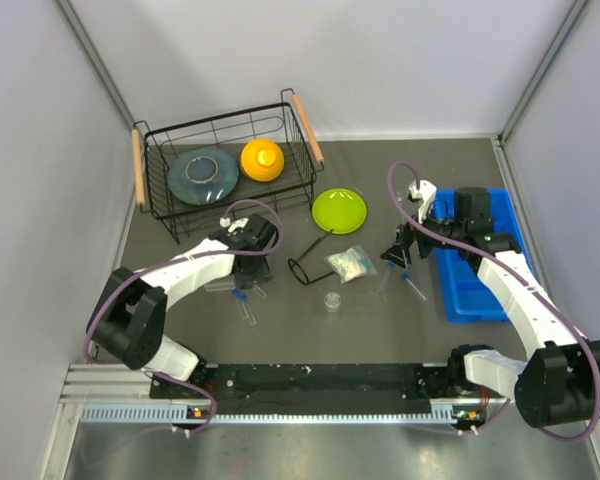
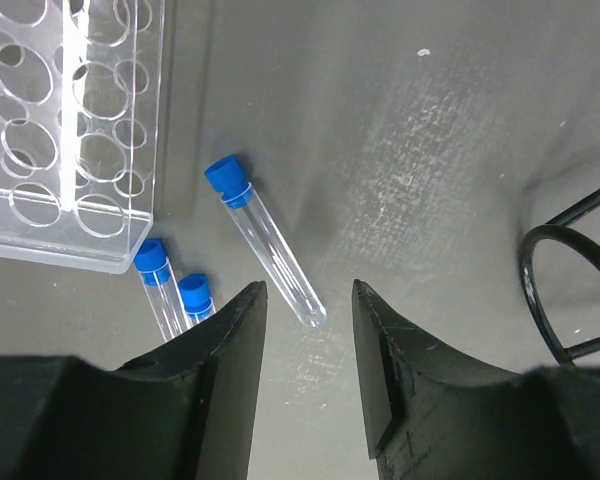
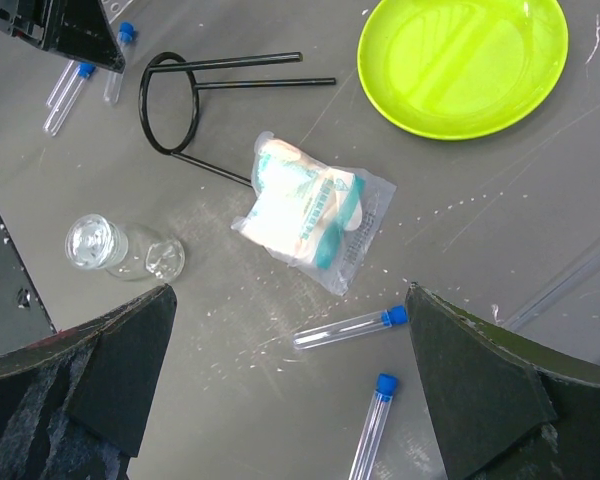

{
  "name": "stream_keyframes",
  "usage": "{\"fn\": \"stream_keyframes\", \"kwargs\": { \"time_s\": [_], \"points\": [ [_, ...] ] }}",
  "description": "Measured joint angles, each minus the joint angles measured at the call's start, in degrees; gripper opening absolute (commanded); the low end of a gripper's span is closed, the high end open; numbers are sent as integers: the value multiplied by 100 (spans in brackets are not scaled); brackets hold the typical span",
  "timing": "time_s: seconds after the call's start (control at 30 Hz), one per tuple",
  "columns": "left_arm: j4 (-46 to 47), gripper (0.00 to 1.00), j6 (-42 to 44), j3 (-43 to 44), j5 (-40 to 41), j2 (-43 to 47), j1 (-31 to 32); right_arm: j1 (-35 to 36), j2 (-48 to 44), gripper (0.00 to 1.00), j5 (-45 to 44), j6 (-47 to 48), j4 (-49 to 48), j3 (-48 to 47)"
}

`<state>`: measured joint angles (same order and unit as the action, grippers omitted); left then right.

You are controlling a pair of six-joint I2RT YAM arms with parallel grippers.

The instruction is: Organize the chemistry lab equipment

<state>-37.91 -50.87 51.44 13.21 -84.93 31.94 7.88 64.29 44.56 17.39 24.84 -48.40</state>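
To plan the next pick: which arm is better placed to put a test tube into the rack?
Left: the left pincer hangs over a blue-capped test tube beside the tube rack; the right pincer, though above tubes, is far from it.

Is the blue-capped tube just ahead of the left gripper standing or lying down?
Lying down: the tube rests flat on the table, outside the rack.

Grey tabletop (image 1: pixel 380 330), pale walls (image 1: pixel 400 60)

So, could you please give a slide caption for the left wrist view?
Left pincer, closing, near a blue-capped test tube lying beside the clear tube rack.
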Motion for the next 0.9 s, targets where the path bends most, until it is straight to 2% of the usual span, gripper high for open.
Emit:
{"fn": "stream_keyframes", "kwargs": {
  "time_s": [0.27, 0.6, 0.67, 0.9],
  "points": [
    [-66, 40, -212, -46, 98, -315, 42, 0, 0, 99, -74, 0, 0, 0],
    [-35, 27, -262, -59, 74, -533, 46, 0, 0, 99, -125, 2, 0, 0],
    [-7, 22, -256, -59, 57, -535, 46, 0, 0, 99, -138, 2, 0, 0],
    [79, 17, -133, -90, 4, -501, 55, 0, 0, 99, -201, 9, 0, -2]
  ]
}}
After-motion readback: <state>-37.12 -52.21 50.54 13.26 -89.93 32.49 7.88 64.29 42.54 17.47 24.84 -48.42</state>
